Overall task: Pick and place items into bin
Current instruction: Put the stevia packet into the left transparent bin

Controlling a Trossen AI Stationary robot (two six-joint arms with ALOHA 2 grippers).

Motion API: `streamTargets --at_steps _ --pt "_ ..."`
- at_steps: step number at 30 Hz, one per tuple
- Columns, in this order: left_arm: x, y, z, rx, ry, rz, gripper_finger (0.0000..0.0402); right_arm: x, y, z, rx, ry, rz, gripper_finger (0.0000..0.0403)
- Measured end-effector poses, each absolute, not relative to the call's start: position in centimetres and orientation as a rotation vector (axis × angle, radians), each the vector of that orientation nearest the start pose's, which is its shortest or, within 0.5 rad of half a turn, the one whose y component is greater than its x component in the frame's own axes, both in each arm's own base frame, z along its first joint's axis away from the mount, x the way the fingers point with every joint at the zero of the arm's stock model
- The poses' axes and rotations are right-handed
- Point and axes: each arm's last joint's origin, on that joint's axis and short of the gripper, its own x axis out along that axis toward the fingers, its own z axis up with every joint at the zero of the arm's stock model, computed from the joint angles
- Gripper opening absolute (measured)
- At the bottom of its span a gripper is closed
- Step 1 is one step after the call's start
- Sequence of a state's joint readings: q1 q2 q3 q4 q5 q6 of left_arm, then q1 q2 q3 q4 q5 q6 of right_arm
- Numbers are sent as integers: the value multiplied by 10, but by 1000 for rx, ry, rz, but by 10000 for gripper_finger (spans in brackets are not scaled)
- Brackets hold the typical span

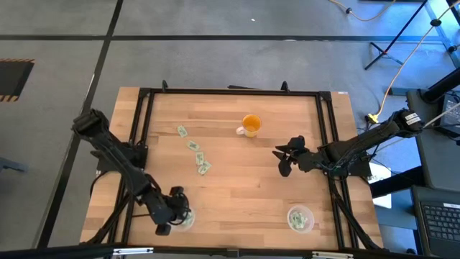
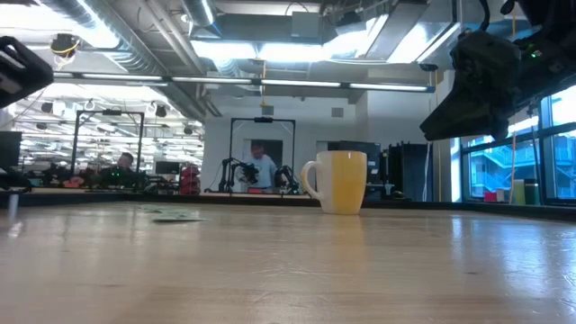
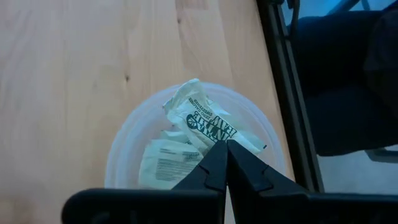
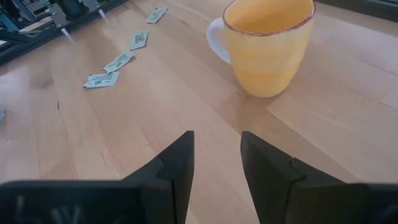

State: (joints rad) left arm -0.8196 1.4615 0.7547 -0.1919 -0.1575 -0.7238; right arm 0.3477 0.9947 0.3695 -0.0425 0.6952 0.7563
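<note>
The left gripper (image 3: 225,163) hangs over a clear round bin (image 3: 124,140) at the near left corner of the wooden bench (image 1: 237,180), its two dark fingers pressed together. Directly below its tips, several green-and-white packets (image 3: 199,121) lie crumpled inside that bin, so the drop-off step for this arm looks to be close to release, though whether a packet corner is pinched at the tips cannot be told. The right gripper (image 4: 216,163) hovers above the bench right of centre, its fingers parted and empty, pointing toward an orange mug (image 4: 268,43) that stands just ahead of it. Beyond and to one side of the mug, four loose packets (image 1: 195,152) lie flat in a short diagonal line on the bench, well apart from both grippers. A second clear bin (image 1: 300,218), also holding packets, sits near the right front corner. The next move probably calls for one arm to reach the loose line, come down over a single packet, and pinch its thin flat edge without sliding it away; the mug should be avoided.
</note>
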Motion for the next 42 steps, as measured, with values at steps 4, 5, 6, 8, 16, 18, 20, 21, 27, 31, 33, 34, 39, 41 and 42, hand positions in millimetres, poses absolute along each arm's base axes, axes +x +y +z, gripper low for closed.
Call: streamTargets --at_steps 4,5,6,8,16,18,20,21,27,31,33,34,39,41,42 --pt "192 -200 175 -234 983 -302 2 176 44 174 393 418 -526 135" --pt "192 -200 174 -233 986 -302 3 176 44 174 393 418 -526 135" --pt "192 -200 174 -231 987 -302 3 176 44 174 393 418 -526 135" --pt "192 -201 174 -231 988 -303 2 176 44 174 392 418 -526 135" --pt "192 -201 174 -230 984 -302 18 176 44 174 390 419 -526 135" --pt "192 -201 174 -230 986 -304 31 176 44 174 390 419 -526 135" --pt "192 -201 174 -229 986 -305 43 176 44 174 389 420 -526 135" --pt "192 -201 174 -229 987 -306 48 176 44 174 389 420 -526 135" --pt "189 -199 184 -244 975 -360 68 176 44 174 388 420 -525 135" --pt "190 -188 198 -203 893 -314 70 176 44 174 388 420 -525 135" --pt "191 -178 203 -216 875 -232 70 176 44 174 387 420 -525 135" --pt "192 -171 205 -225 880 -193 70 176 44 174 387 420 -525 135" --pt "202 -136 206 -154 933 -75 70 176 44 174 373 424 -522 135" --pt "210 -124 205 -94 925 -61 70 176 44 174 362 427 -519 135" --pt "214 -118 205 -61 922 -56 71 176 44 174 361 427 -519 135"
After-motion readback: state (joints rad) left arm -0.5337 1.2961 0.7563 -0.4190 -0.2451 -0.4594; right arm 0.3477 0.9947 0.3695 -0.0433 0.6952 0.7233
